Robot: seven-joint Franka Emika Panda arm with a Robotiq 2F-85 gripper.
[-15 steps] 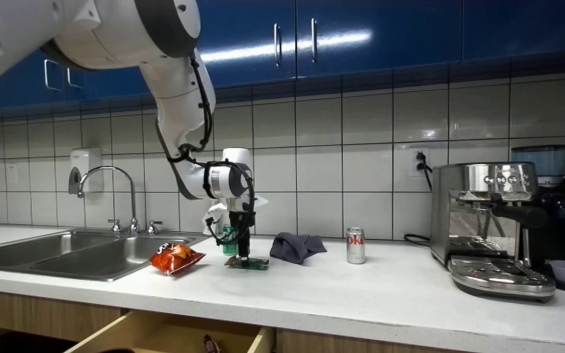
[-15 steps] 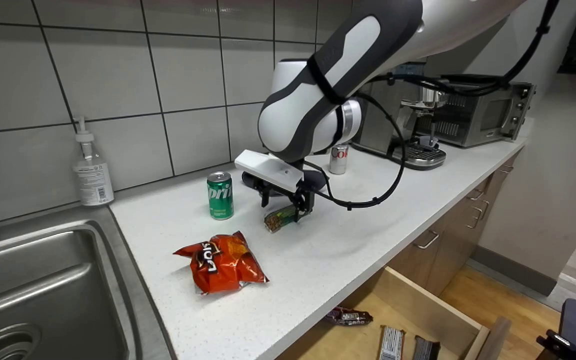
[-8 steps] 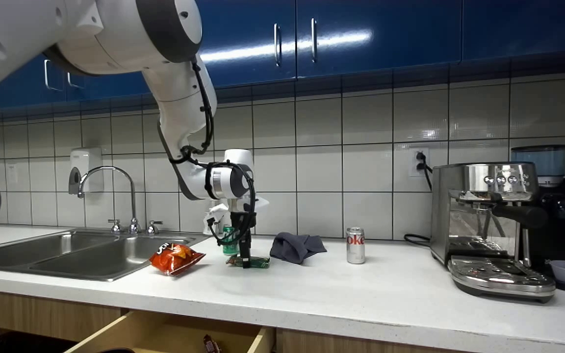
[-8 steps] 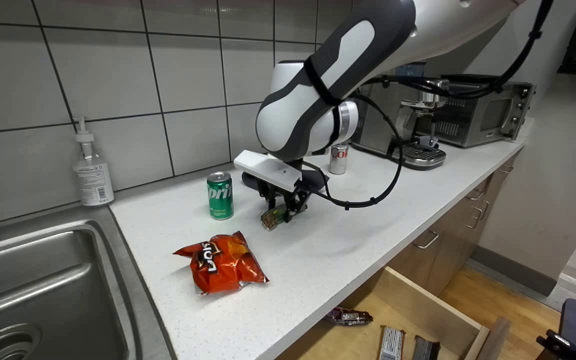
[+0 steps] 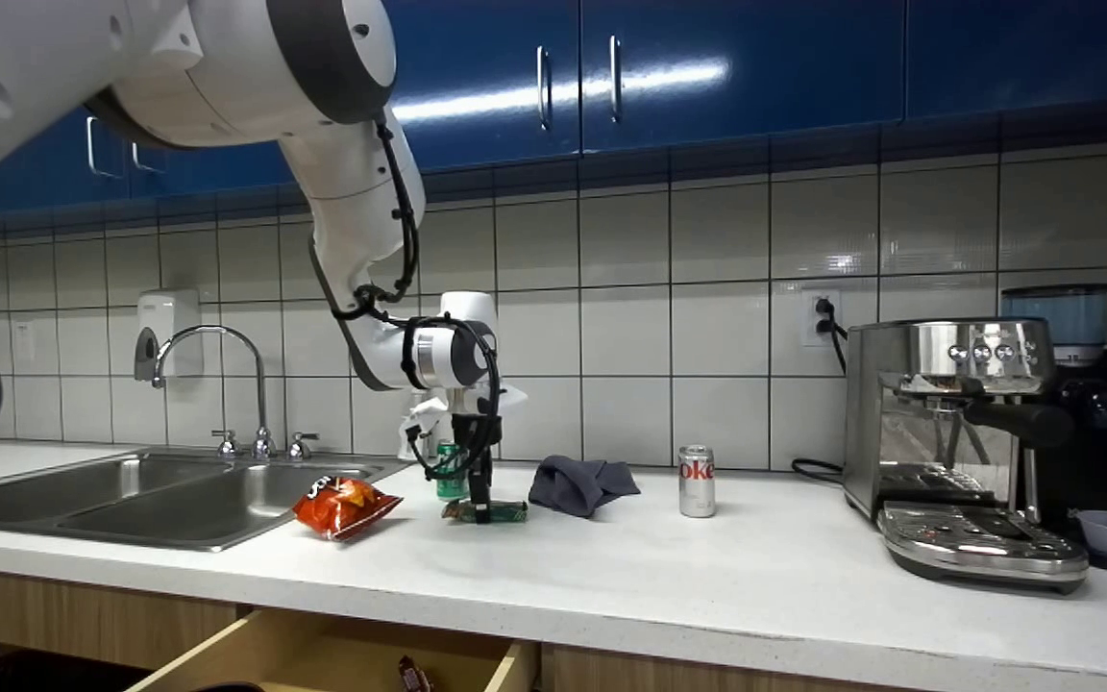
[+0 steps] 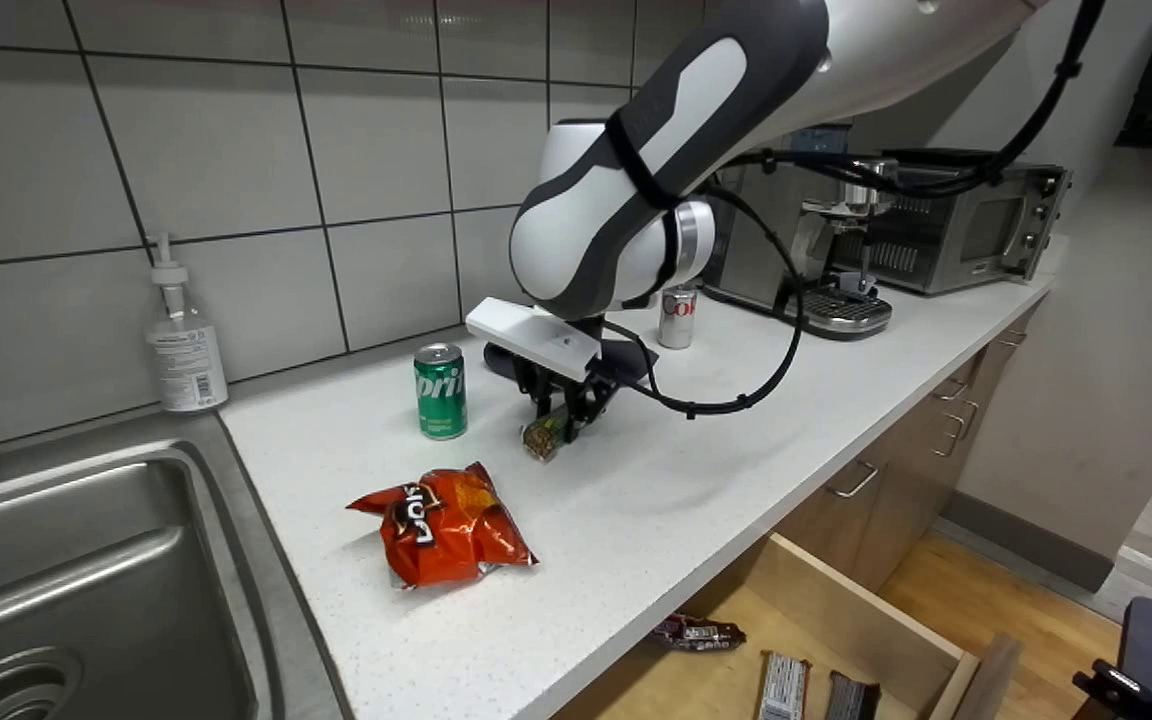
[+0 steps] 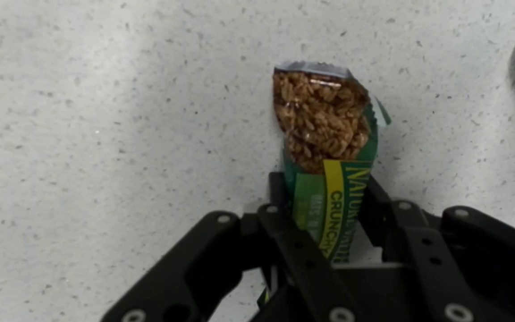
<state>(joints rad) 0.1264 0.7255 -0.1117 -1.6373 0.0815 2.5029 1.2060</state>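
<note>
On the speckled white counter (image 6: 616,530), the black gripper (image 7: 324,197) clasps a green-wrapped granola bar (image 7: 324,120) back from the front edge (image 5: 553,625), long axis roughly parallel, brown end toward the steel sink (image 6: 261,560).

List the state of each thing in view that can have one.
Granola bar, lying on the counter, gripped
Gripper, closed on the bar
Green can, upright
Silver can, upright
Chip bag, puffed, lying down
Cloth, crumpled
Drawer, open
Blue cabinets, shut
Pump bottle, upright
Coffee machine, on or off unclear
Faucet, no water seen
</note>
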